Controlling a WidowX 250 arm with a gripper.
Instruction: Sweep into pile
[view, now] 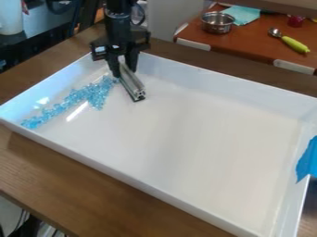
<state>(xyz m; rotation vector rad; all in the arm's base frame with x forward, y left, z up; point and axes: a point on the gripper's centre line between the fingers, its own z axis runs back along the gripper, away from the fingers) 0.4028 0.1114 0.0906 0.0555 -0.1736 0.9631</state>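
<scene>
My gripper (124, 70) hangs down inside the tray (197, 74) near its back left corner. It is shut on a metal bar (132, 82), which slants down toward the front right, its lower end on or just above the tray floor. Light blue beads (97, 94) lie just left of the bar. They form a band that is thicker near the bar and thins along the left wall toward the tray's left corner. Whether the bar touches the nearest beads I cannot tell.
White walls surround the tray floor on a wooden table (80, 194). Blue tape (307, 159) covers part of the right wall. Behind stand a metal pot (217, 22) and a green-handled scoop (294, 44) on a brown surface.
</scene>
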